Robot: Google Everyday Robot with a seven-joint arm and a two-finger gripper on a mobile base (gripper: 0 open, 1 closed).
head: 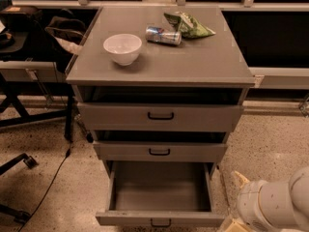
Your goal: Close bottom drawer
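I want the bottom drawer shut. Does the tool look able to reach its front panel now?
Probably yes. The tool sits low, just right of the pulled-out bottom drawer, near its front corner, and nothing stands between them.
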